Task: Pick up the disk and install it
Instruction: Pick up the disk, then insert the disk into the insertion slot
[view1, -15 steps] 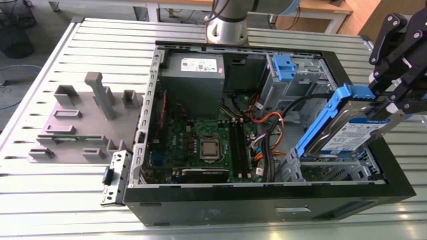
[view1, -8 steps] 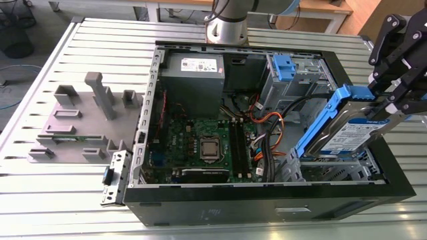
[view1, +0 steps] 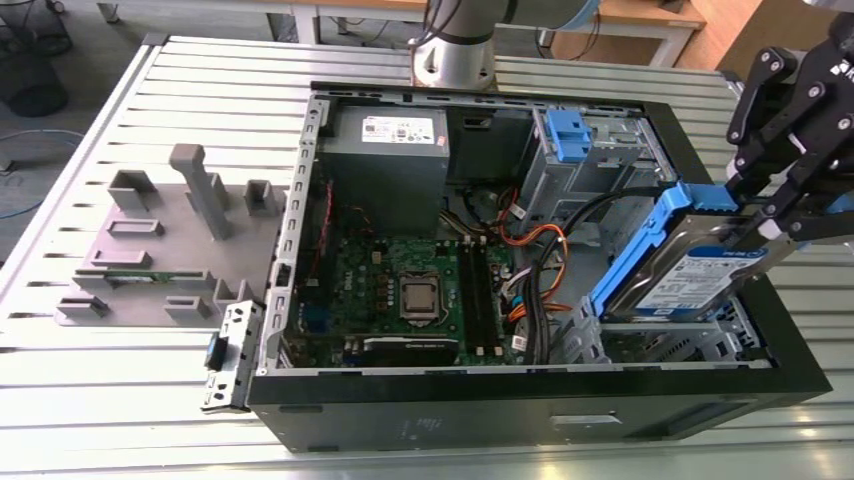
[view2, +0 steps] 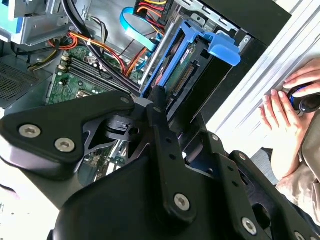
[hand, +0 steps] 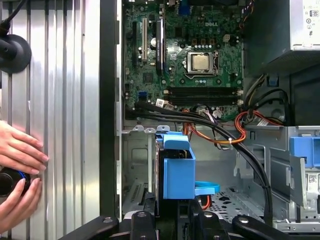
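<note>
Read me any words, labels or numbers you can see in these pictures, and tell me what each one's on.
None can be read for sure.
White-and-blue label on the disk, held by the gripper: print too small to read.
White sticker on the power supply: print too small to read.
Markings on the motherboard: too small to read.

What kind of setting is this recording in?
Probably a robotics lab bench: an open desktop computer case on a slotted aluminium table, a grey fixture tray beside it, the gripper holding the disk.

Robotics lab: slotted aluminium worktable (view1: 107, 400), opened computer case (view1: 534, 410), grey fixture blocks (view1: 200, 195), robot arm base (view1: 454, 55).
</note>
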